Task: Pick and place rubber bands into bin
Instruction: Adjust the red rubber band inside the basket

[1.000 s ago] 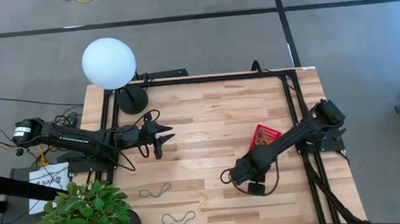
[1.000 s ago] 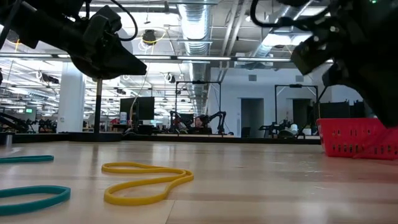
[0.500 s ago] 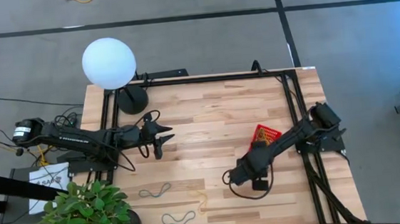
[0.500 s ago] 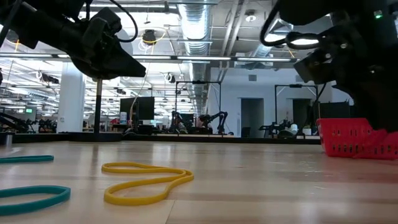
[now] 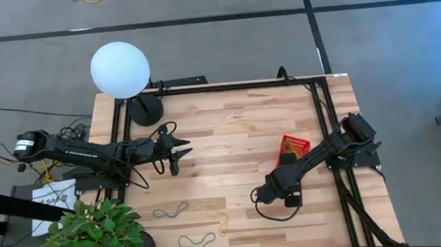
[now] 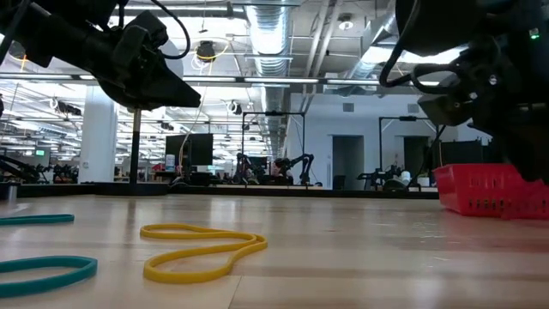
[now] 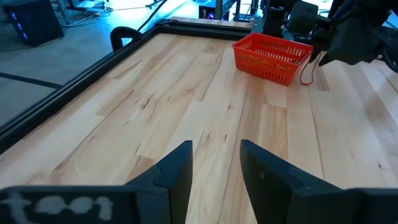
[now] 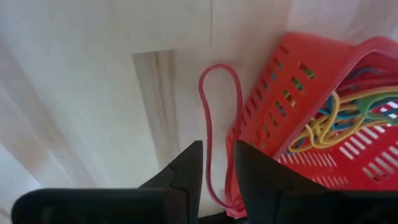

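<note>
- The right gripper (image 8: pixel 214 163), dark and two-fingered, is partly open around a thin red rubber band loop (image 8: pixel 221 99), which dangles between its fingers just beside the outer wall of the small red square mesh bin (image 8: pixel 292 81).
- Seen from above, that gripper (image 5: pixel 286 159) sits at the bin's (image 5: pixel 295 144) edge, in the right half of the pale wooden table (image 5: pixel 229 131), near its right edge.
- Inside the bin lie tangled rubber bands: yellow (image 8: pixel 323 127), green (image 8: pixel 373 115) and bluish loops, piled against one another on its slotted floor.
- The left gripper (image 5: pixel 181 148) hangs above the table's left half, well apart from the bin, its fingers (image 7: pixel 177 171) parted with nothing between them.
- Near the table's front edge three loose bands lie apart from the bin: a teal twisted loop (image 5: pixel 171 212), a second teal loop (image 5: pixel 197 240) closer to the edge, and a yellow loop (image 6: pixel 202 251) between them and the middle.
- A white globe lamp on a black round base (image 5: pixel 120 69) stands at the back left corner.
</note>
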